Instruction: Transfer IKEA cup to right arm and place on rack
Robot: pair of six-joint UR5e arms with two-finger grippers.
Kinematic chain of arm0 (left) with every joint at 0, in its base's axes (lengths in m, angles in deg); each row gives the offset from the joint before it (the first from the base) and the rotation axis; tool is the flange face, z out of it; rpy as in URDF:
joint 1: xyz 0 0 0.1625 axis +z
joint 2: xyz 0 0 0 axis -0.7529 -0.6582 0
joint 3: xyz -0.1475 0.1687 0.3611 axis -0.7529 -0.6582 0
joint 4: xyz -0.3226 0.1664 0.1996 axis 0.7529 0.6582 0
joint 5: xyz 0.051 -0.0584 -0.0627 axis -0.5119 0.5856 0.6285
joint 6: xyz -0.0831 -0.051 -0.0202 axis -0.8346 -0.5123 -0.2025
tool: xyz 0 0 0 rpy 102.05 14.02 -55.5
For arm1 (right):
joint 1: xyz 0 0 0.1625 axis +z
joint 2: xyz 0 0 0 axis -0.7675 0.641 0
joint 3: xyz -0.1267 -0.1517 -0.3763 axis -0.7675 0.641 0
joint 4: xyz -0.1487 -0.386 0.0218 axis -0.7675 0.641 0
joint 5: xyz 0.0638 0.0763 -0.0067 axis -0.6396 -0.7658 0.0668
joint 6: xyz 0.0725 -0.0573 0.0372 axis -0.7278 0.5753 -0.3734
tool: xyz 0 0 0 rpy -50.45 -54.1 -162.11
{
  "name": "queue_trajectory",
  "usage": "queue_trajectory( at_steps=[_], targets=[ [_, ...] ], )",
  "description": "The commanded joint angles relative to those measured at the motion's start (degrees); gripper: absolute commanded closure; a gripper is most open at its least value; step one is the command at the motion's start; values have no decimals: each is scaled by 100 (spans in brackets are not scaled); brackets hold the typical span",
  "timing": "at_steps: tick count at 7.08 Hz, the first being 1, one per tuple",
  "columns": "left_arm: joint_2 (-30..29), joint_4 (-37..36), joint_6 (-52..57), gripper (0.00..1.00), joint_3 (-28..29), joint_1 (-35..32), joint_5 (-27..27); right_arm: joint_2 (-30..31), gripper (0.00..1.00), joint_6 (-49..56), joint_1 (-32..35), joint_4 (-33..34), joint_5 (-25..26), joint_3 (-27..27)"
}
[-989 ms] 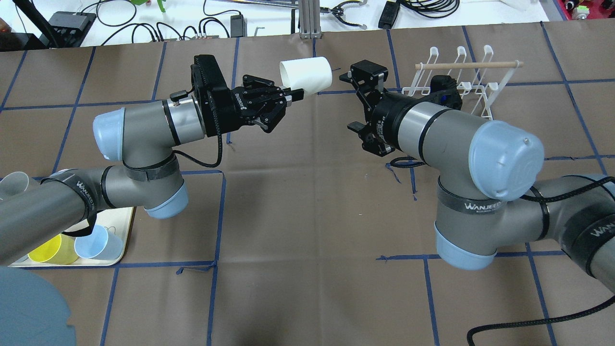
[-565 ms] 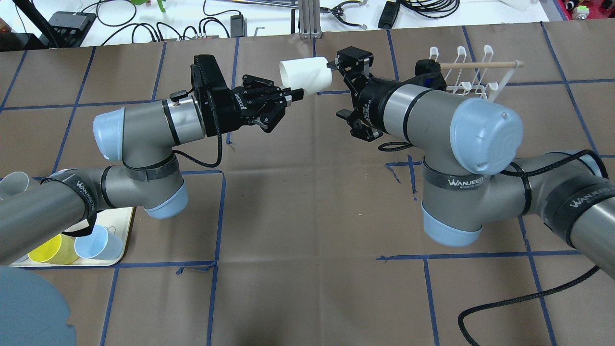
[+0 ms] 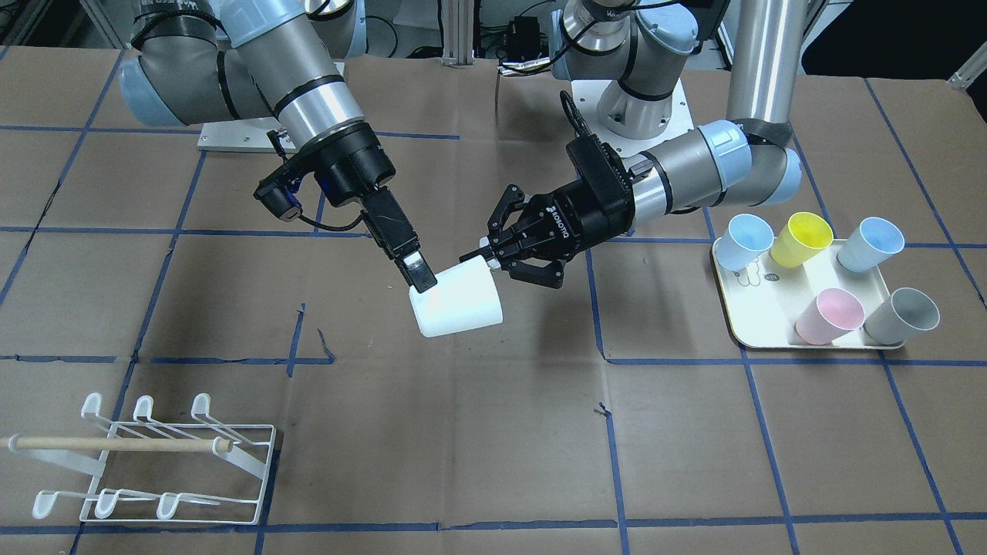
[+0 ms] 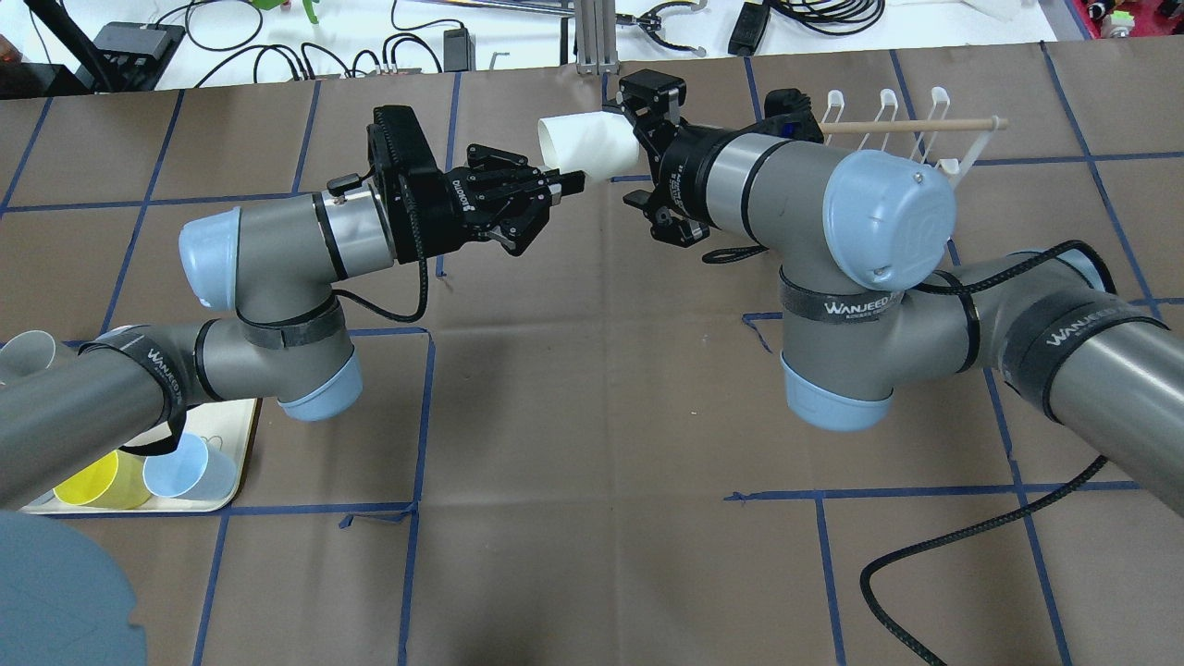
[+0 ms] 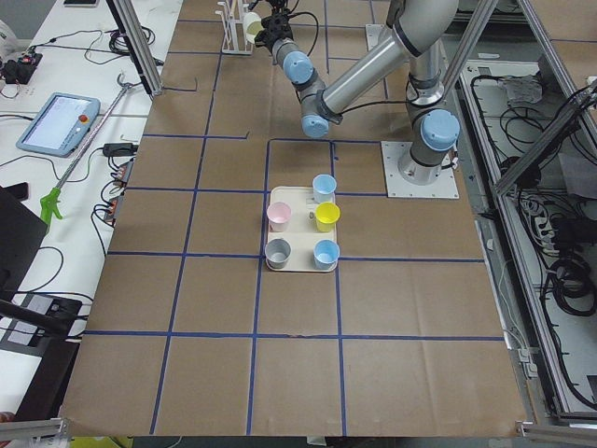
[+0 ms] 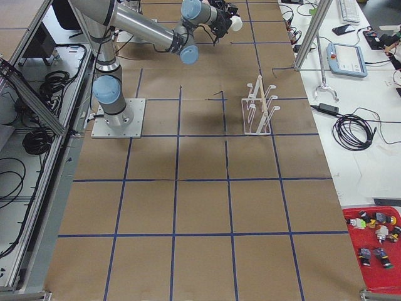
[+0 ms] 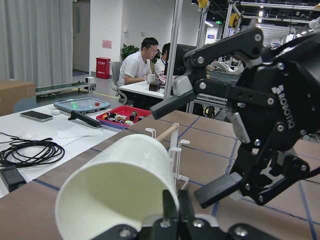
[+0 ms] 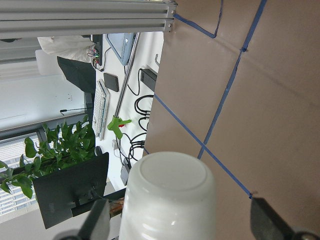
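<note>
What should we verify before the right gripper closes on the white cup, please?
1. The left gripper is shut on the rim of the white cup: ok.
2. The right gripper is open: ok. Its fingers stand on either side of the cup in the right wrist view.
3. The cup's closed base sits centred between those fingers: ok.
4. The right fingers reach far enough along the cup wall for a firm hold: cannot tell.
5. The cup is held clear above the table: ok.
6. The rack has no cup on its prongs: ok.
</note>
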Motion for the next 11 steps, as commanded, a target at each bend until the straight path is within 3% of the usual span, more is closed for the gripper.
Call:
queue_trajectory(
  at_steps=[1, 6, 8, 10, 11],
  targets=[
    [-2, 0, 0, 89, 0, -3, -7, -214, 1, -2, 32, -1, -6, 216],
    [7, 0, -35, 89, 0, -3, 2, -435, 3, -2, 111, 8, -15, 366],
    [7, 0, -35, 88, 0, -3, 2, -470, 18, 6, 111, 8, -67, 375],
    [16, 0, -88, 88, 0, -3, 2, -461, 40, 24, 111, -1, -76, 375],
    [25, 0, -97, 88, 0, -3, 2, -461, 45, 33, 111, -1, -76, 375]
  ],
)
